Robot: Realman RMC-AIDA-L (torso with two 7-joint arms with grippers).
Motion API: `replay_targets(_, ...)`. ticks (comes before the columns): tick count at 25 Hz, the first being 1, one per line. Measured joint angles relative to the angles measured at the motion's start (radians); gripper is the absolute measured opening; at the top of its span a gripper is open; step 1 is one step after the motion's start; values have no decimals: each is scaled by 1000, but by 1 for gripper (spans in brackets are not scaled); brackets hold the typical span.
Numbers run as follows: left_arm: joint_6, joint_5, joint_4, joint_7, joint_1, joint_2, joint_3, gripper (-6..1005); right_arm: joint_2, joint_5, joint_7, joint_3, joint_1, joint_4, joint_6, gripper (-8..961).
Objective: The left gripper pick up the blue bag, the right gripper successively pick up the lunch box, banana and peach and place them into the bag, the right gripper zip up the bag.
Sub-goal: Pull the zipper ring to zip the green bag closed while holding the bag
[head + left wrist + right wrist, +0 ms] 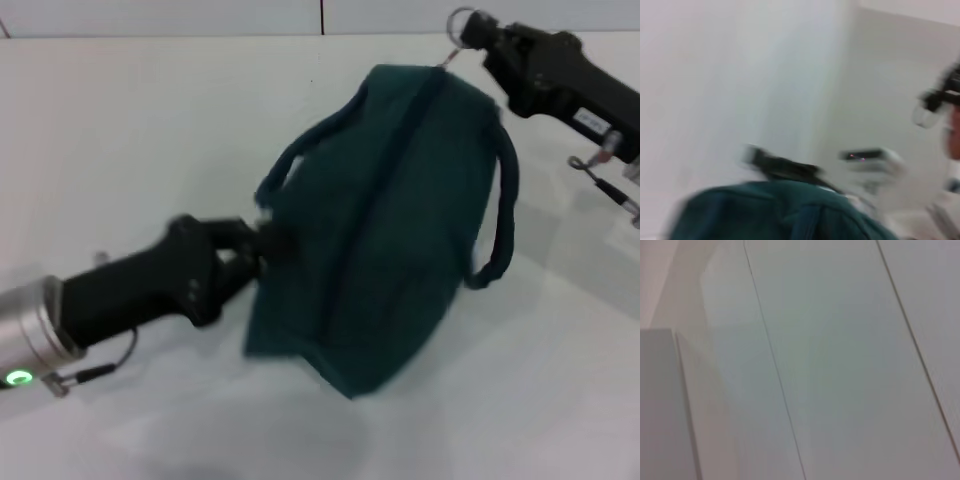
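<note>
Left hand (pixel 268 243), near-left, clamped on the blue bag (pixel 385 225)'s side; bag hangs tilted above the worktop (pixel 120 130). Right hand (pixel 472 32), far right, pinching the ring zipper pull (pixel 460 22). Risk: hard pull drags the fabric out of the left grip.

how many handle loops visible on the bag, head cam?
2 on the blue bag: one on its side toward the left gripper, one on the opposite side, below the right gripper.
</note>
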Motion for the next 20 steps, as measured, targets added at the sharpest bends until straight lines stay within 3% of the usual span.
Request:
replay_targets(7,-59,-11,13,0,34,-8,-111,91,0,23,26,-8,-61,-36,-91,105)
replay_targets(12,-67,-19,26,-36,33,-21,-206,215,0,27,40,-10,-62,-29,-97,107)
replay_targets(20,-84,107,347,-452,-56,-18,-192,492,0,32,63,-11,-44,-29,-70,112)
